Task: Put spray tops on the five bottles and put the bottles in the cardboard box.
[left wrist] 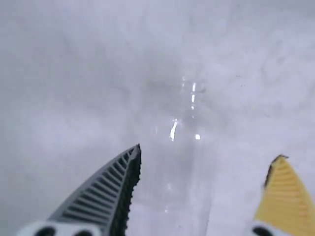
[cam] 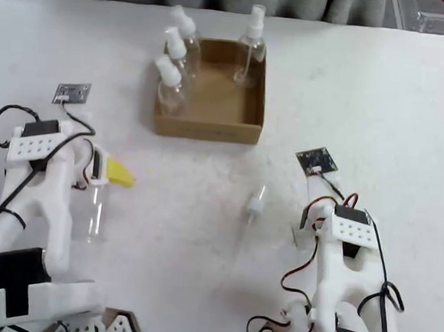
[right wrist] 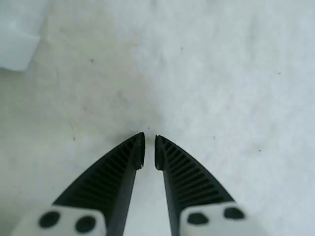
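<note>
At lower left, the left gripper (left wrist: 209, 151) stood wide open and empty, straddling the fifth bottle (cam: 95, 216), which rested uncapped on the table (cam: 380, 109). At upper centre, four capped bottles (cam: 177, 51) stood in the cardboard box (cam: 210, 126). One spray top (cam: 256, 204) remained loose at centre. At lower right, the right gripper (right wrist: 149, 140) was nearly closed and empty.

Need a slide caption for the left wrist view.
Open grey-and-yellow left gripper straddles a capless clear plastic bottle on the white table.

Bright, even light; soft shadows on the table (cam: 381, 102), glints on the bottle (left wrist: 179, 157).
</note>
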